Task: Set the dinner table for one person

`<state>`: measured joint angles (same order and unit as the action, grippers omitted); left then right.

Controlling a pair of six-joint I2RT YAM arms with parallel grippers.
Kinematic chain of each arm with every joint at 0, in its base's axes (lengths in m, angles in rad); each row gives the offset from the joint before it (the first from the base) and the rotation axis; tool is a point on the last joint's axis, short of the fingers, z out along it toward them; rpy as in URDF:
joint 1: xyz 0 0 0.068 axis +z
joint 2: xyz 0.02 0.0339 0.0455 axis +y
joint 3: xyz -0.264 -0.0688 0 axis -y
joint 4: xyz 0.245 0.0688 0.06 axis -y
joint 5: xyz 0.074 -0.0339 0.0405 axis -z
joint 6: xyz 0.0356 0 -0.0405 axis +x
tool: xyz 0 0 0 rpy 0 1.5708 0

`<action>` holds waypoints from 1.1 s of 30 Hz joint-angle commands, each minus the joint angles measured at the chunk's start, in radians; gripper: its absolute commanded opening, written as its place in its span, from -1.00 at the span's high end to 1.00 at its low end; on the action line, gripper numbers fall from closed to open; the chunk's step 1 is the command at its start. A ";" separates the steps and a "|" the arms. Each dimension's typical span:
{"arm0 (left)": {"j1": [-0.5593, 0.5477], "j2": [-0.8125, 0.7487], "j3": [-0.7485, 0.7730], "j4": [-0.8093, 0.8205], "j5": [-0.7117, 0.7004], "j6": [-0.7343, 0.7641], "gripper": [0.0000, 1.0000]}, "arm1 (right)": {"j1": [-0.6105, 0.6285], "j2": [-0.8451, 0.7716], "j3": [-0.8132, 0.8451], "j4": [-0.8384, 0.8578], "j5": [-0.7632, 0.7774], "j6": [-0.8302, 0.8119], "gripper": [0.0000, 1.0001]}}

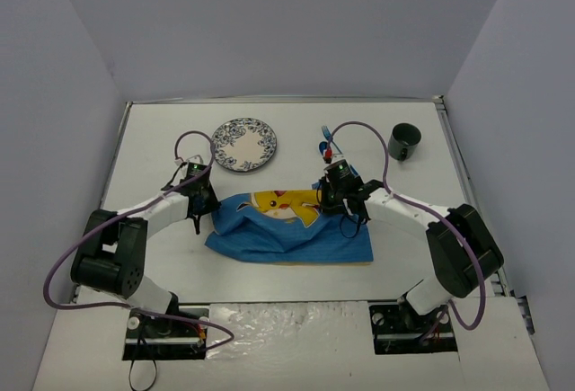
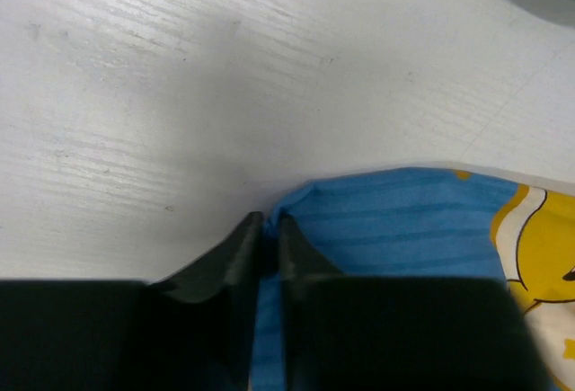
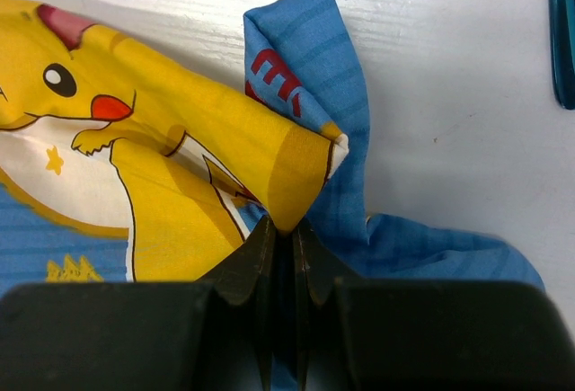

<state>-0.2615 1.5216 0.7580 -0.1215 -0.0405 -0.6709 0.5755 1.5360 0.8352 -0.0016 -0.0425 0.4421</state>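
The dinner table [image 1: 148, 144] is a white tabletop. On it lies a crumpled blue placemat [image 1: 296, 232] with a yellow cartoon figure. My left gripper [image 1: 210, 207] is at the mat's far-left corner. In the left wrist view its jaws [image 2: 269, 226] are shut on the blue edge of the placemat [image 2: 395, 220]. My right gripper [image 1: 325, 199] is at the mat's far-right part. In the right wrist view the right gripper [image 3: 286, 229] is shut on a raised yellow and blue fold of the placemat [image 3: 180, 139].
A blue-patterned plate [image 1: 243, 145] lies behind the mat on the left. A dark mug [image 1: 404, 141] stands at the back right. A blue fork [image 1: 325, 132] lies just behind the right gripper, and a teal handle [image 3: 564, 31] shows at the edge of the right wrist view.
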 commanded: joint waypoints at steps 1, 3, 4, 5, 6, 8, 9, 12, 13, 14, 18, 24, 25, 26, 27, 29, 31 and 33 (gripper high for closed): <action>0.004 -0.011 0.034 -0.004 0.018 0.021 1.00 | -0.005 -0.041 -0.013 0.034 0.036 0.014 0.94; 0.004 -0.054 0.059 -0.044 0.013 0.042 1.00 | -0.005 -0.061 -0.020 0.034 0.055 0.017 0.92; 0.004 -0.078 0.073 -0.064 0.009 0.055 1.00 | -0.005 -0.072 -0.024 0.034 0.065 0.018 0.92; 0.004 -0.105 0.091 -0.086 -0.003 0.070 1.00 | -0.004 -0.084 -0.026 0.034 0.072 0.015 0.86; 0.004 -0.134 0.111 -0.109 -0.018 0.087 1.00 | -0.003 -0.096 -0.027 0.034 0.078 0.010 0.78; 0.004 -0.199 0.151 -0.147 -0.051 0.131 1.00 | -0.005 -0.133 -0.023 0.030 0.084 -0.008 0.44; 0.004 -0.230 0.170 -0.170 -0.064 0.156 1.00 | -0.005 -0.153 -0.017 0.028 0.085 -0.019 0.29; 0.004 -0.302 0.230 -0.237 -0.086 0.223 1.00 | -0.004 -0.213 0.006 0.018 0.081 -0.066 -0.24; 0.004 -0.319 0.249 -0.256 -0.086 0.243 1.00 | -0.004 -0.225 0.015 0.014 0.074 -0.088 -0.41; 0.004 -0.332 0.265 -0.273 -0.082 0.263 1.00 | -0.005 -0.232 0.027 0.012 0.063 -0.111 -0.54; 0.004 -0.357 0.288 -0.339 -0.074 0.307 1.00 | -0.006 -0.227 0.072 0.007 0.053 -0.182 -0.63; 0.007 -0.422 0.273 -0.408 -0.137 0.348 1.00 | -0.009 -0.123 0.132 0.006 0.053 -0.221 -0.57; 0.007 -0.430 0.269 -0.416 -0.151 0.350 1.00 | -0.008 -0.104 0.144 0.007 0.053 -0.226 -0.54; 0.007 -0.439 0.267 -0.430 -0.164 0.349 1.00 | -0.008 -0.076 0.162 0.009 0.062 -0.232 -0.49; 0.008 -0.447 0.264 -0.442 -0.174 0.348 1.00 | -0.009 -0.049 0.179 0.012 0.073 -0.239 -0.44; 0.008 -0.464 0.255 -0.454 -0.193 0.342 1.00 | -0.013 0.015 0.214 0.021 0.094 -0.259 -0.32; 0.009 -0.475 0.241 -0.453 -0.199 0.340 1.00 | -0.016 0.069 0.243 0.029 0.102 -0.276 -0.26; 0.011 -0.480 0.228 -0.451 -0.203 0.340 1.00 | -0.024 0.121 0.268 0.040 0.113 -0.292 -0.23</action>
<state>-0.2604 1.0748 0.9952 -0.5765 -0.1906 -0.3478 0.5681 1.5904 1.0198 -0.0094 0.0221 0.2065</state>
